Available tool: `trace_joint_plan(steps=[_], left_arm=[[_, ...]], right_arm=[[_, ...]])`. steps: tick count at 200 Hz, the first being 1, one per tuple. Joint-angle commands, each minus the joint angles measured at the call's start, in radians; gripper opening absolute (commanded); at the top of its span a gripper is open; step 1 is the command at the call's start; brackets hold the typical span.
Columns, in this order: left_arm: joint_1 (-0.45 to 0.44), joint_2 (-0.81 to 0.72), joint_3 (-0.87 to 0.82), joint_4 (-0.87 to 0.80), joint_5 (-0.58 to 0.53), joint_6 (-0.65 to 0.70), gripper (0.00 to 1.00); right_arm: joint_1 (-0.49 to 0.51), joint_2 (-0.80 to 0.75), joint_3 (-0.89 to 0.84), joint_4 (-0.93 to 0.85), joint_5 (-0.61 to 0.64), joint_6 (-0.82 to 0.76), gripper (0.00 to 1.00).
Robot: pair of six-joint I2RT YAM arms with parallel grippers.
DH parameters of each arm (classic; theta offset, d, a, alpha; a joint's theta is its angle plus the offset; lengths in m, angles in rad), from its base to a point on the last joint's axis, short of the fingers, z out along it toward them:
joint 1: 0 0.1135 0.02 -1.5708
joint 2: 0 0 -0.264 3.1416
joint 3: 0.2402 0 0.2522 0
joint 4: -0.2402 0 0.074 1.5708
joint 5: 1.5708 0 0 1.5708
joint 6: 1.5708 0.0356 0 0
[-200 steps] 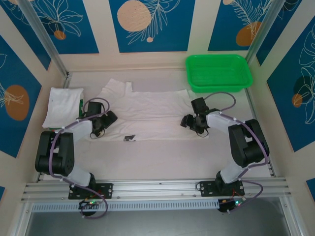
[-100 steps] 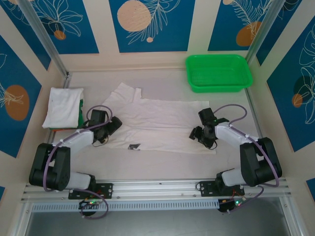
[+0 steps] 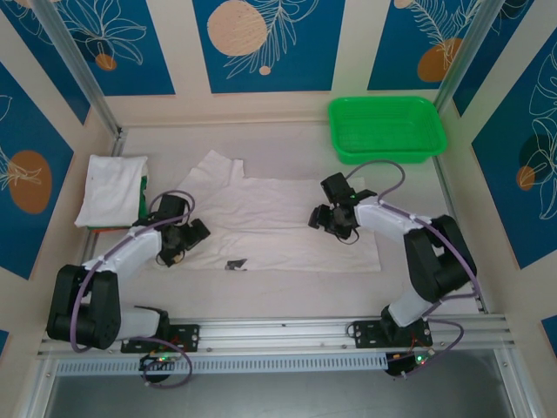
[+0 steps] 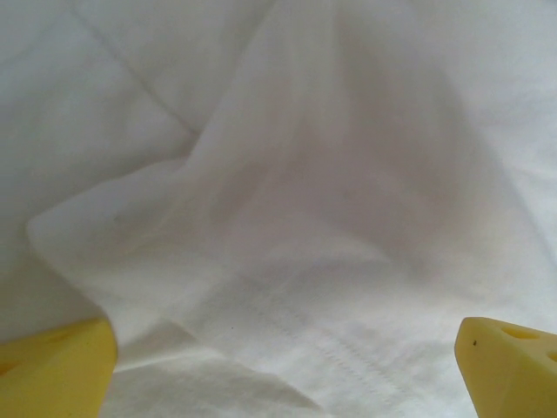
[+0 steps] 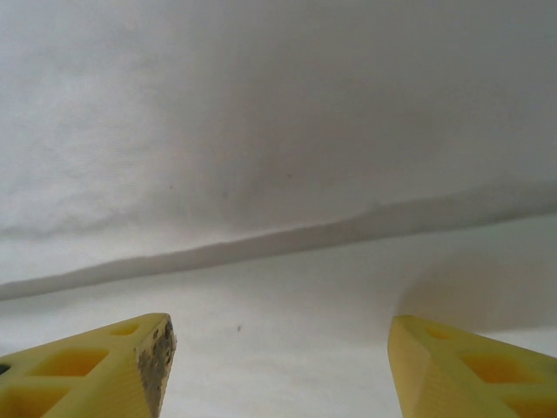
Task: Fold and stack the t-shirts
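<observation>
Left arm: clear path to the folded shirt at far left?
Probably yes: the left gripper is open over the spread shirt's left edge, the folded shirt lies close beside it, nothing between.

Top camera high and behind, looking down, wrist cameras close over the same spread t-shirt (image 3: 278, 218)

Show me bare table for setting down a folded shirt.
Bare table runs between the spread t-shirt and the arm bases, and between it and the back wall, left of the green basket. Crowded: the folded t-shirt at far left; left gripper and right gripper over that shirt.
</observation>
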State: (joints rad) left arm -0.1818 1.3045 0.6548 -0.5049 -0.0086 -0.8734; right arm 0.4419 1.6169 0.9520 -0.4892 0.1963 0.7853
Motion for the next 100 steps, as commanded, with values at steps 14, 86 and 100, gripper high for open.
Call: trace_joint_plan(steps=[14, 86, 100], left_arm=[[0.092, -0.018, -0.078, -0.091, -0.041, -0.005, 0.99], [0.225, -0.161, -0.108, -0.138, -0.022, -0.011, 0.98], [0.225, -0.175, -0.091, -0.162, -0.014, 0.011, 0.98]], right_arm=[[-0.034, 0.045, 0.040, -0.066, 0.008, -0.054, 0.67], [-0.147, 0.085, 0.026, -0.109, -0.008, -0.113, 0.67], [-0.151, 0.089, 0.024, -0.119, -0.006, -0.115, 0.68]])
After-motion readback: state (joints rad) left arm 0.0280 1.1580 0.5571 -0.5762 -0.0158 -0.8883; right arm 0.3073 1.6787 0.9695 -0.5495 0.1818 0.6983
